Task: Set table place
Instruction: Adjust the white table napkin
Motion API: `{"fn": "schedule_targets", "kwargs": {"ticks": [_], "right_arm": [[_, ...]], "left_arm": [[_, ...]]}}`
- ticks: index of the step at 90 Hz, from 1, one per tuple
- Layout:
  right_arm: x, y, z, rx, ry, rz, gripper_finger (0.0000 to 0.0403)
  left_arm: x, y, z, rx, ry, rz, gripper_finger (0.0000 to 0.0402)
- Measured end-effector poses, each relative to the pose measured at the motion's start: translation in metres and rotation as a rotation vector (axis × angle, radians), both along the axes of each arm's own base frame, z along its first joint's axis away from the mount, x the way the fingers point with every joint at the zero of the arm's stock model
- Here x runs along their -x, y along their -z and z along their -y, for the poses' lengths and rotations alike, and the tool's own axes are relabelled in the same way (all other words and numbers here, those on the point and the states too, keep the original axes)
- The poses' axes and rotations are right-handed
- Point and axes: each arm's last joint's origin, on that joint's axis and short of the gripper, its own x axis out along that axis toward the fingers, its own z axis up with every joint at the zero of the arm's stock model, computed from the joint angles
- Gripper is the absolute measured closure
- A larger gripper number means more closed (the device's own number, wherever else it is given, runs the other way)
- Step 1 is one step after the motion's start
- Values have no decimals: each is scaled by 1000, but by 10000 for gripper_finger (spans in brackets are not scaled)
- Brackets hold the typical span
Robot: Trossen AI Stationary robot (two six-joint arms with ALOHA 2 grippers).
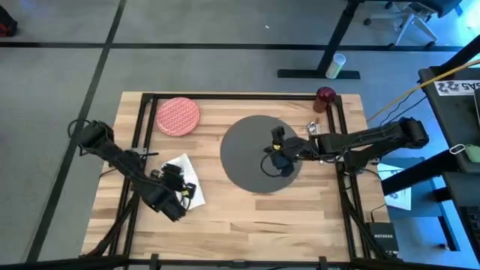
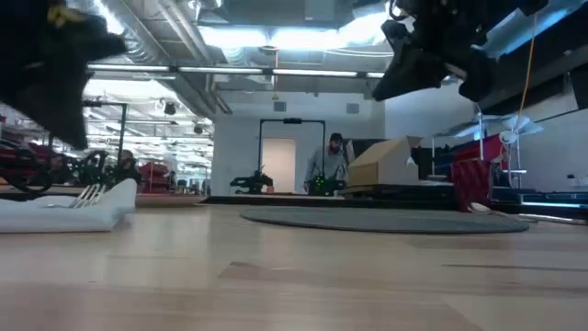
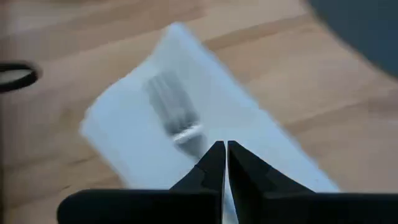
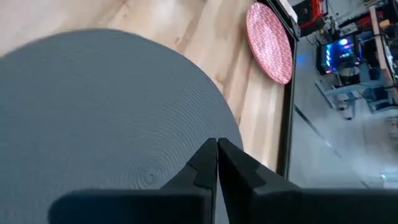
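A dark grey round mat (image 1: 247, 142) lies flat on the middle of the wooden table (image 1: 247, 217). The red patterned plate (image 1: 178, 116) lies at the far left, also in the right wrist view (image 4: 270, 40). A white napkin (image 1: 184, 166) lies near the left, and a silver fork (image 3: 176, 115) rests on it. My left gripper (image 3: 225, 149) hangs shut above the napkin, clear of it in the low view (image 2: 55, 55). My right gripper (image 4: 217, 149) hangs shut above the mat's right part. A small dark red cup (image 1: 325, 95) stands at the far right corner.
Silver cutlery (image 1: 313, 129) lies just right of the mat. Black frame rails (image 1: 142, 127) run along the table's left and right sides. A person (image 2: 329, 165) stands far off in the room. Bare wood lies along the near edge.
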Motion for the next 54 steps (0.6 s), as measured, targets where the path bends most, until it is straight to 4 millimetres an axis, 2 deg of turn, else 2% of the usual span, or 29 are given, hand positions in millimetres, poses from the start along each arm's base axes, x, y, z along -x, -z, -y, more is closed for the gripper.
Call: {"fn": "schedule_targets", "kwargs": {"ticks": [10, 30, 41, 54], "right_arm": [[1, 0, 0, -12, 28, 1, 403], [1, 1, 0, -64, 73, 21, 403], [1, 0, 1, -75, 101, 31, 403], [1, 0, 1, -87, 115, 35, 403]], "left_arm": [[12, 12, -9, 16, 15, -63, 401], [39, 40, -29, 171, -47, -101, 401], [50, 40, -36, 170, -123, -150, 401], [51, 33, -37, 167, -122, -190, 401]]}}
